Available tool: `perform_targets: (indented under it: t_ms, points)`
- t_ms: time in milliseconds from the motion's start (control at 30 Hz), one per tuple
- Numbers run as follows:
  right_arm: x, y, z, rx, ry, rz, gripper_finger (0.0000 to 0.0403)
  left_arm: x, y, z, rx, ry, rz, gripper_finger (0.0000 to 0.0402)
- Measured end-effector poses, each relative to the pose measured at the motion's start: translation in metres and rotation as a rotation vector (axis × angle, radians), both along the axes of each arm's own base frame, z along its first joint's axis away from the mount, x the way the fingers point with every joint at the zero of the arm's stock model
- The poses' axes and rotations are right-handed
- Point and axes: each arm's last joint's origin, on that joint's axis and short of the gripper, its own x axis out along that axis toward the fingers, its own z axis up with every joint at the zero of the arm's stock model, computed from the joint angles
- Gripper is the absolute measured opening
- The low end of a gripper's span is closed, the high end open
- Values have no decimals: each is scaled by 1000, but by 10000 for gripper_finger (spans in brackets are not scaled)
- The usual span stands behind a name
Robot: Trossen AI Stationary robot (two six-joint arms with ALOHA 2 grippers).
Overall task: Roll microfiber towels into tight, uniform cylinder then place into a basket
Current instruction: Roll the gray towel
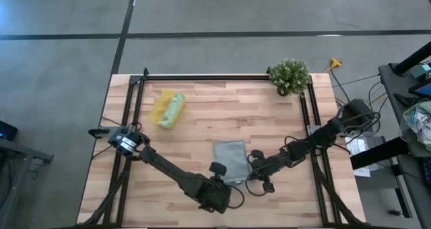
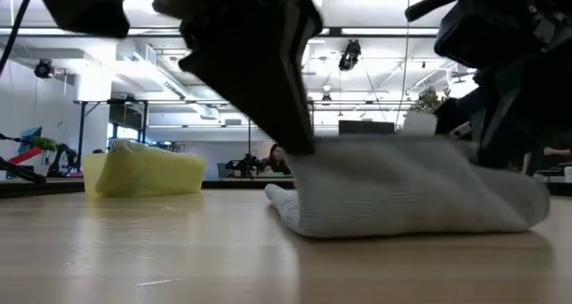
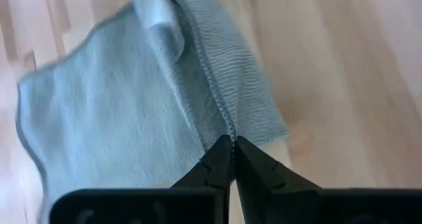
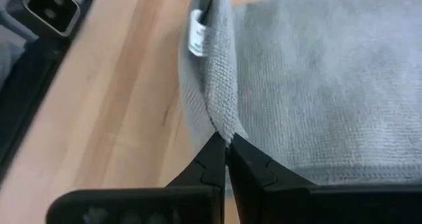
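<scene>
The grey-blue microfiber towel (image 1: 230, 160) lies on the wooden table near its front edge; in the low view its near part (image 2: 402, 192) is raised into a hump. My left gripper (image 3: 232, 145) is shut on its near edge, and my right gripper (image 4: 226, 141) is shut on its right edge. The light green towel (image 1: 176, 109) lies rolled inside the yellow basket (image 1: 160, 108) at the far left, which also shows in the low view (image 2: 143, 172). My left gripper pinches the towel's stitched hem (image 3: 227, 122) between its two fingertips, slanting down from the table's near side. The cloth beside the hem is lifted and curls over on itself; the rest lies on the table. My right gripper pinches a raised ridge of the towel's edge (image 4: 221, 115) between its fingertips, slanting down from the table's right side. A white tag (image 4: 196, 33) sits farther along that ridge. The cloth beyond lies flat on the table.
A leafy potted plant (image 1: 290, 75) stands at the table's far right corner. A black frame rail (image 1: 222, 77) runs along the far edge and down both sides. Bare wood lies between the basket and the towel.
</scene>
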Motion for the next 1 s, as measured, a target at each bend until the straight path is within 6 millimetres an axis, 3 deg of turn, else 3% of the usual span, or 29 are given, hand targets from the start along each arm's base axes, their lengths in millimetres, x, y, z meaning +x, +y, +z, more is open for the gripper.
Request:
perform_targets:
  t_ms: [400,633,1000]
  points:
    - [4,2,-35,-89,86,24,9,-1,13,-19,8,22,65,1]
    - [2,2,-31,-91,79,31,9,-5,23,-44,31,44,69,1]
    - [-5,12,-30,-122,71,83,9,-7,20,-48,22,18,54,2]
